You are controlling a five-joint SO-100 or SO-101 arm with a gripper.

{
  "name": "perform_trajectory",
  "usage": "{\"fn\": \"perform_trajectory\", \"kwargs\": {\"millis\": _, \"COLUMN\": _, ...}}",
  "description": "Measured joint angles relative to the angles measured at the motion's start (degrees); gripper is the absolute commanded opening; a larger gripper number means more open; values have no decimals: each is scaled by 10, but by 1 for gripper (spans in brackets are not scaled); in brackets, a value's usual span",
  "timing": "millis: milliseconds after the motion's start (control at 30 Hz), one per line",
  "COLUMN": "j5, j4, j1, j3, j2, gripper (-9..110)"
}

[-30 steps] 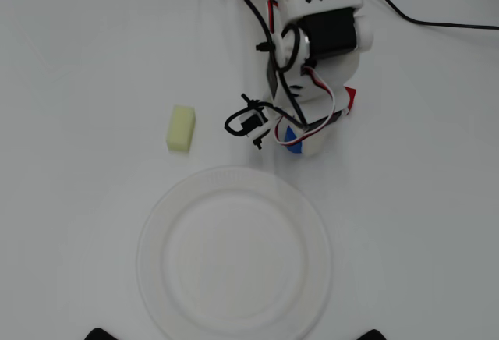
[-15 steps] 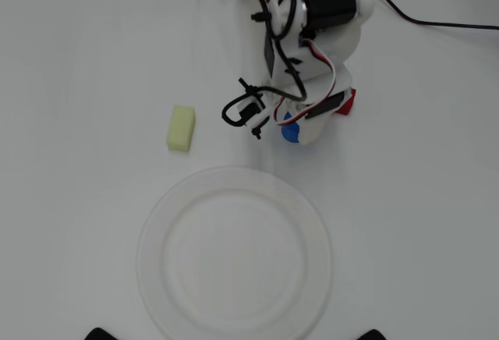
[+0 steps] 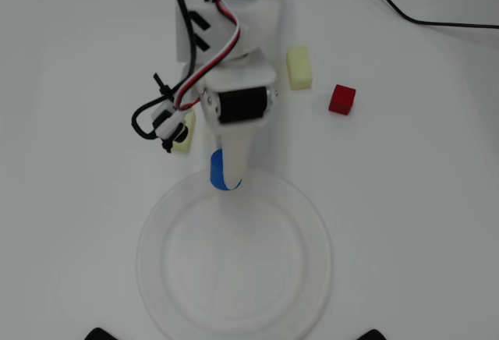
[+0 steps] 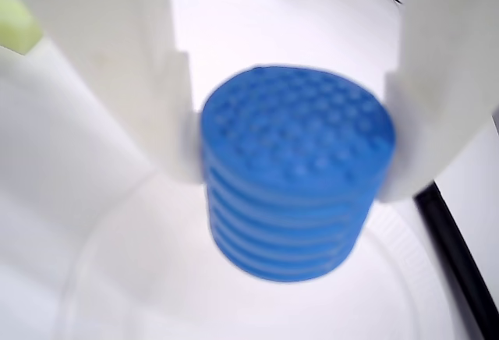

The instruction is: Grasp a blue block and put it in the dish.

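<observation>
- Two fingers [image 4: 175,133] press the blue block [image 4: 296,172] from either side in the wrist view, parted only to its width.
- Held clear of the surface, the block [image 3: 224,170] hangs at the dish's [image 3: 316,223] upper rim in the overhead view.
- Best carried further over the dish's flat middle, lowered close, then released, so it doesn't roll off the rim.
- Yellow blocks [image 3: 299,68] and red cube [image 3: 341,99] lie apart from the dish.
</observation>
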Motion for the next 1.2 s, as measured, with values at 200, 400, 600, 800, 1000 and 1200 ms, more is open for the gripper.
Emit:
{"fn": "perform_trajectory", "kwargs": {"millis": 200, "j5": 8, "j4": 1, "j1": 4, "j3": -115, "j2": -162, "gripper": 0}}
{"fn": "perform_trajectory", "kwargs": {"millis": 400, "j5": 20, "j4": 64, "j1": 4, "j3": -267, "j2": -294, "gripper": 0}}
{"fn": "perform_trajectory", "kwargs": {"millis": 600, "j5": 26, "j4": 234, "j1": 4, "j3": -586, "j2": -464, "gripper": 7}}
{"fn": "perform_trajectory", "kwargs": {"millis": 800, "j5": 15, "j4": 379, "j1": 1, "j3": -810, "j2": -566, "gripper": 16}}
{"fn": "perform_trajectory", "kwargs": {"millis": 1000, "j5": 24, "j4": 411, "j1": -6, "j3": -830, "j2": -565, "gripper": 36}}
{"fn": "perform_trajectory", "kwargs": {"millis": 1200, "j5": 46, "j4": 414, "j1": -6, "j3": -831, "j2": -565, "gripper": 42}}
